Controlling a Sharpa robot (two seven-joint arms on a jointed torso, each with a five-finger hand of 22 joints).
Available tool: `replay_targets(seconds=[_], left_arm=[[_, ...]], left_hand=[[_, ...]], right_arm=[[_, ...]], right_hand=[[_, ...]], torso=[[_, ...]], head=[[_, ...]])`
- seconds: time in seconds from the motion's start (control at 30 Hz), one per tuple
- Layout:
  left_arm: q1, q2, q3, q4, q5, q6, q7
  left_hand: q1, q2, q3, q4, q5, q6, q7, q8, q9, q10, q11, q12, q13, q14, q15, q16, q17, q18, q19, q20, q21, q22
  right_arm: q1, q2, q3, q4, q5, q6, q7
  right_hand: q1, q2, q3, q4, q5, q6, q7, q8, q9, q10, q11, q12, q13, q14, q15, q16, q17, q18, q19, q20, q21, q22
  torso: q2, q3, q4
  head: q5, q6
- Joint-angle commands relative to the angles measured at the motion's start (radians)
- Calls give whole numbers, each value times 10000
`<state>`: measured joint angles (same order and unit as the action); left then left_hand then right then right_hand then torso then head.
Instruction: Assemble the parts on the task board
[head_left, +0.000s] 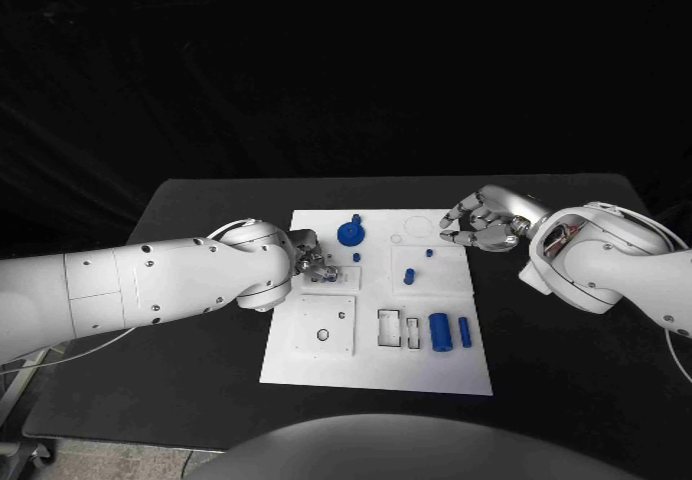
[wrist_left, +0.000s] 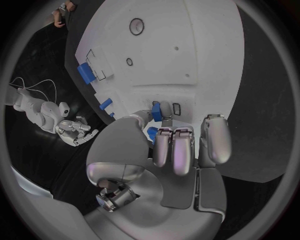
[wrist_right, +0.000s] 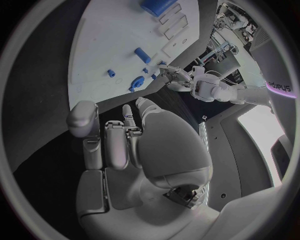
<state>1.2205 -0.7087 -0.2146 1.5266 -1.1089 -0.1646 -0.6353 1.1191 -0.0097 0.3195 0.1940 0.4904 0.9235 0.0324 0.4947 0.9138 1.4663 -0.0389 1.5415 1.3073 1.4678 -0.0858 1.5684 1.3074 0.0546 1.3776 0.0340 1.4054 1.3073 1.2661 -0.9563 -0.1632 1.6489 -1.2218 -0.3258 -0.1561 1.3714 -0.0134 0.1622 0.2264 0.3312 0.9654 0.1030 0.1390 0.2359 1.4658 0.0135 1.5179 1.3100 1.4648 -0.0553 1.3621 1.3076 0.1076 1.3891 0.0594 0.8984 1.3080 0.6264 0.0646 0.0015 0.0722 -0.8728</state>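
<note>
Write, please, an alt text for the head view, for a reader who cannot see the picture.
Two white robot arms reach over a white task board on a black table. The left hand is at the board's left edge; the right hand hovers with curled fingers, off its far right corner. Small blue parts lie on the board.

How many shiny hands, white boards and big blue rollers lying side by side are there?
Silver hands: 2, the left hand and the right hand
White task board: 1
Blue cylinders lying side by side: 2, thicker cylinder and thinner cylinder
Total: 5
</note>
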Motion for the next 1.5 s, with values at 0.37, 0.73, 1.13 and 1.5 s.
replay_targets(seconds=[0.37,0.73,1.13,1.5], left_arm=[[-86,94,-51,-41,41,22,68],[-195,140,-45,-81,28,-96,147],[-210,183,-42,-116,-115,93,136],[-211,149,-44,-124,-164,585,4]], left_hand=[[6,43,110,7,-236,-75,-3,-106,38,790,40,-65,2334,1022,76,18,2619,131,-82,12,-71,398],[5,51,125,11,-275,-82,2,-114,46,782,44,-76,2325,1013,78,11,2604,133,-89,14,-79,393],[-45,0,126,57,-766,-128,37,-189,94,680,78,-220,2208,946,106,-42,2488,153,-161,37,-165,337],[-98,-107,58,92,-1163,-136,61,-303,95,607,107,-321,2127,893,137,-85,2399,170,-221,65,-242,297]], right_arm=[[-21,2,2,-15,12,157,-60],[-35,-2,2,-19,14,210,-77],[-39,12,2,-60,18,322,-134],[-46,38,2,-82,1,293,-110]], right_hand=[[5,117,45,1,-45,80,0,-28,-17,397,50,-59,1820,532,62,-68,766,99,-79,-8,-68,1041],[7,120,49,-3,-43,80,0,-30,-18,388,50,-66,1810,527,63,-84,752,104,-89,-7,-100,1033],[44,125,84,-46,0,82,0,-44,-29,356,52,-94,1776,506,66,-133,714,119,-127,-1,-209,1009],[131,141,173,-150,175,110,6,-61,-47,350,61,-98,1773,499,73,-138,711,123,-142,6,-260,1003]], torso=[[-5,1,6],[7,-3,4],[-5,5,7],[4,2,6]], head=[[-12,2],[-45,2],[-26,2],[-33,2]])
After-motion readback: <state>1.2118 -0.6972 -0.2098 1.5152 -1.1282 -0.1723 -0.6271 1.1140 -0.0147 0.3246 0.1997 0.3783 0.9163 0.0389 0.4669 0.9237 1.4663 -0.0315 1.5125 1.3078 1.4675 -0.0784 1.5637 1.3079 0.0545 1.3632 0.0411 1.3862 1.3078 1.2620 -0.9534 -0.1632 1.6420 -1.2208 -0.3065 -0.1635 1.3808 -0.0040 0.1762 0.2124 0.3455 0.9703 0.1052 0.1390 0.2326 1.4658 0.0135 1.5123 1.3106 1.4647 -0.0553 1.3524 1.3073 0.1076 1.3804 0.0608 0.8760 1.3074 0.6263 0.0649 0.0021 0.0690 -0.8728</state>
